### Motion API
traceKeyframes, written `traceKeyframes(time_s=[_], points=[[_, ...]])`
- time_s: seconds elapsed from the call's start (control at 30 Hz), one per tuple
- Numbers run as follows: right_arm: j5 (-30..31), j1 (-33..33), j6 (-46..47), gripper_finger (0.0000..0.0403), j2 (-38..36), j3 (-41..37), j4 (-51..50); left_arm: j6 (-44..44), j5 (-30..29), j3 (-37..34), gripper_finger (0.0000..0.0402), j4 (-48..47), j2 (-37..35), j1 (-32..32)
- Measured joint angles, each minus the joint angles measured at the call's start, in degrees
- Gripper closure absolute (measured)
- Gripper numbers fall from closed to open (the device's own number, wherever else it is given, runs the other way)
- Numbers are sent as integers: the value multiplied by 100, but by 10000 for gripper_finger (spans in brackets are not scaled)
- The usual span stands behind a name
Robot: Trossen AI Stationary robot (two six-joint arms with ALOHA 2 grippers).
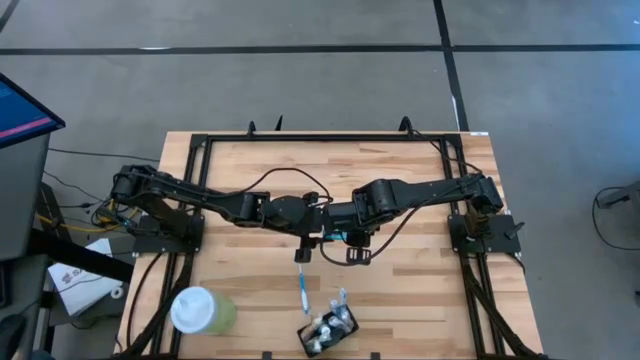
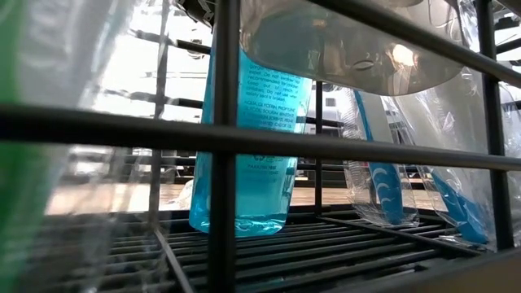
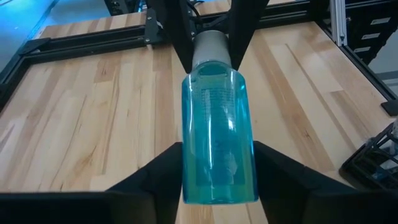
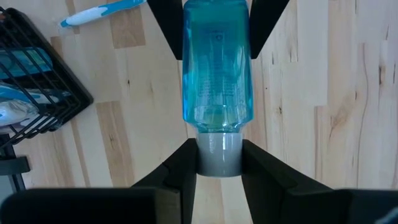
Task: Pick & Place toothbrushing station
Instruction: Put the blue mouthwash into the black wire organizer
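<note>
Both hands meet mid-tabletop on one blue bottle: right hand [image 4: 217, 155] pinches its grey cap, left hand [image 3: 217, 180] brackets the bottle [image 3: 217, 130] body, fingers partly spread, contact hard to tell. Probably a handover, so the left hand should clamp squarely before the right lets go. Near the front edge, the black wire holder [image 1: 328, 332] has packaged toothbrushes and tubes in it; one blue toothbrush [image 1: 301, 291] lies loose just beside it.

Lab: framed workbench [image 1: 240, 275] on concrete floor [image 1: 300, 90]
</note>
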Motion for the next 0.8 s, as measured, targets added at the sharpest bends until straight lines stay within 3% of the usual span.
traceKeyframes(time_s=[0.8], points=[[11, -4, -8, 295, 0, 0, 2, -305, 12, -2, 246, -3, 0, -4]])
